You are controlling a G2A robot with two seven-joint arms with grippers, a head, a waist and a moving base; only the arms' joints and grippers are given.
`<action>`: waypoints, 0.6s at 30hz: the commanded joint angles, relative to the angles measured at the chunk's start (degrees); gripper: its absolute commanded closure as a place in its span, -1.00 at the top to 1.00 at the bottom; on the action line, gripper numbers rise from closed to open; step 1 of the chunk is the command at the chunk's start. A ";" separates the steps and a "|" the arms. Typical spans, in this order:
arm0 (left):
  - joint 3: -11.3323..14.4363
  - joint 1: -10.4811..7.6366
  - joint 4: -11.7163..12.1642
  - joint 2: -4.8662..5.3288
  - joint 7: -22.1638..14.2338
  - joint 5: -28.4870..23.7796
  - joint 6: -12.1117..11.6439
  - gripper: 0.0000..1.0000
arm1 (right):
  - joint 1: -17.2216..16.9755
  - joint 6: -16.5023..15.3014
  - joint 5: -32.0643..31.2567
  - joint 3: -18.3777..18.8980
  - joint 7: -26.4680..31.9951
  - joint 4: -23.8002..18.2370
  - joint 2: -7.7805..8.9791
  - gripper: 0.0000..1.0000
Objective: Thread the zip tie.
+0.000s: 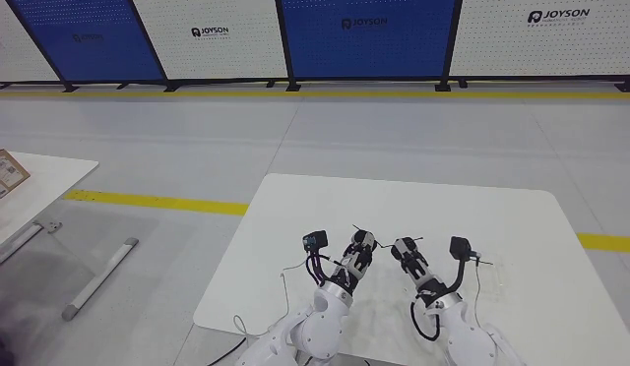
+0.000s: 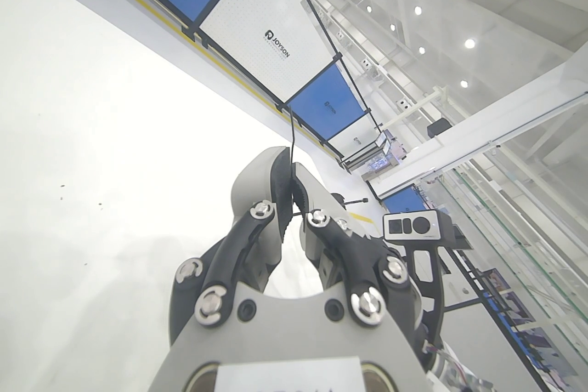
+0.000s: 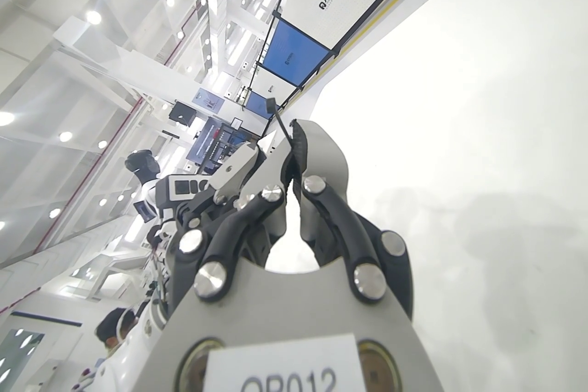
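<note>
Thin black zip tie with square head.

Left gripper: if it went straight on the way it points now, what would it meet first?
Probably nothing near. The left gripper, jaws shut on the zip tie, points out over the table; the right gripper sits off to one side, though depth is unclear.
</note>
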 commanded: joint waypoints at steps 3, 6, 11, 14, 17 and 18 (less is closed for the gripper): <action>0.00 0.00 0.00 0.00 0.00 0.00 0.00 -1.00 | -0.12 -0.09 0.24 0.21 -0.13 0.19 -0.21 -1.00; 0.00 0.00 0.00 0.00 0.00 0.00 0.00 -1.00 | -0.23 -0.36 0.34 0.32 -0.42 0.23 -0.27 -1.00; 0.00 0.00 0.00 0.00 0.00 0.00 0.00 -1.00 | -0.23 -0.36 0.34 0.32 -0.42 0.23 -0.27 -1.00; -0.05 0.02 -0.04 -0.01 -0.08 -0.09 -0.10 -1.00 | -0.23 -0.36 0.34 0.32 -0.42 0.23 -0.27 -1.00; -0.16 0.08 -0.41 -0.21 0.41 -0.97 -0.85 -1.00 | -0.38 -0.42 0.80 0.42 -0.82 0.00 -0.34 -1.00; -0.09 0.08 -0.43 -0.32 0.69 -1.46 -0.99 -1.00 | -0.51 -0.55 1.39 0.46 -1.30 -0.20 -0.45 -1.00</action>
